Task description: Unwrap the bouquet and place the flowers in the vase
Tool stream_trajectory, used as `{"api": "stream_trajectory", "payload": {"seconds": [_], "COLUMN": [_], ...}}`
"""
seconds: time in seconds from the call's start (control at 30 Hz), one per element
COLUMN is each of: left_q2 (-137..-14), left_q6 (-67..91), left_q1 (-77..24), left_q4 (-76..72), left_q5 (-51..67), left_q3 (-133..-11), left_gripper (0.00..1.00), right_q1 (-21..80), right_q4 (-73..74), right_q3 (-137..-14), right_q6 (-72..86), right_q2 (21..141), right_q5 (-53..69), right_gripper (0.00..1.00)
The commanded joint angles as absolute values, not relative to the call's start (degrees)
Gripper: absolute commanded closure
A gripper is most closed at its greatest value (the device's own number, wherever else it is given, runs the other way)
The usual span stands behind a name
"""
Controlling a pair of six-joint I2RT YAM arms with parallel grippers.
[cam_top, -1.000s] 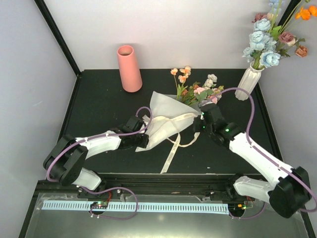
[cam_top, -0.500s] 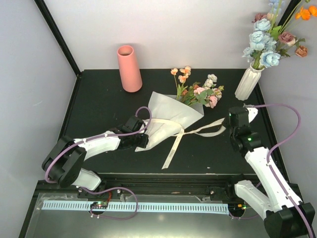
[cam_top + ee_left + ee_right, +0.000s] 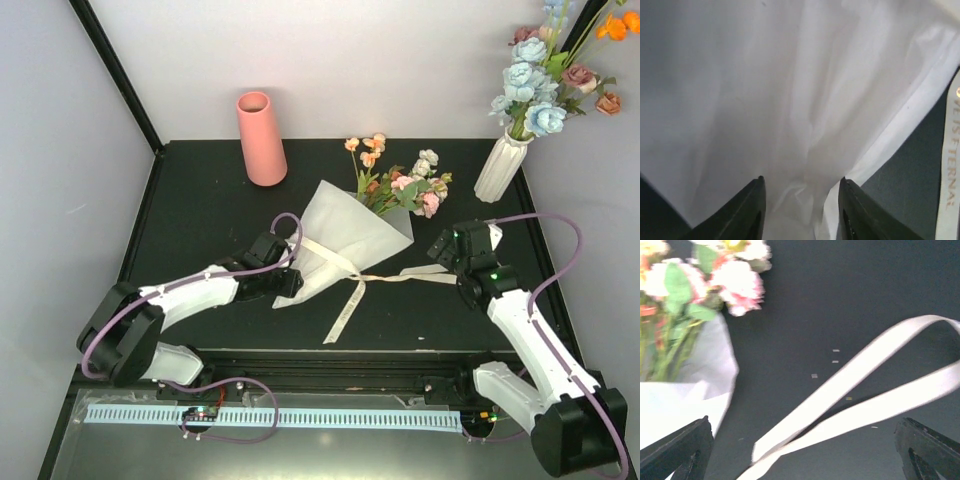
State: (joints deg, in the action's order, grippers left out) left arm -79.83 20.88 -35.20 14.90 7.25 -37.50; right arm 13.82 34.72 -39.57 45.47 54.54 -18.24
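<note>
The bouquet (image 3: 355,235) lay stem-end at the left gripper (image 3: 801,182), jaws narrow around its paper, grip unclear. The right gripper (image 3: 802,422) gaped over loose ribbon (image 3: 910,392) beside it.

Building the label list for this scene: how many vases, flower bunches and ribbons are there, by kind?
Vases: 2, the pink vase and the white vase.
Flower bunches: 2, the wrapped bouquet and the blue bunch standing in the white vase.
Ribbons: 1, the cream ribbon trailing from the wrapped bouquet.
Total: 5.
</note>
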Motion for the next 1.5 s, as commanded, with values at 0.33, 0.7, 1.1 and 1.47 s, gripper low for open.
{"api": "stream_trajectory", "payload": {"seconds": [0.33,0.7,1.1,1.47], "left_q2": [-64.45,-58.51,-59.44,-54.18], "left_q6": [19.69,13.02,5.52,16.76], "left_q1": [-37.18,-47.19,-66.0,-47.04], "left_q4": [32.97,40.11,40.84,46.94], "left_q5": [-0.29,3.3,3.78,-14.79], "left_q3": [-47.13,-52.56,-60.09,-57.49], "left_gripper": [0.09,0.14,0.19,0.2], "right_q1": [13.8,16.98,27.05,27.06], "right_q4": [23.87,15.09,15.17,21.12], "right_q3": [-32.28,-30.12,-32.91,-36.51], "right_q6": [40.75,38.85,34.97,29.45], "right_q2": [49.83,51.47,52.34,28.07], "right_q5": [-1.99,10.08,7.75,-11.82], "right_gripper": [0.0,0.01,0.04,0.01]}}
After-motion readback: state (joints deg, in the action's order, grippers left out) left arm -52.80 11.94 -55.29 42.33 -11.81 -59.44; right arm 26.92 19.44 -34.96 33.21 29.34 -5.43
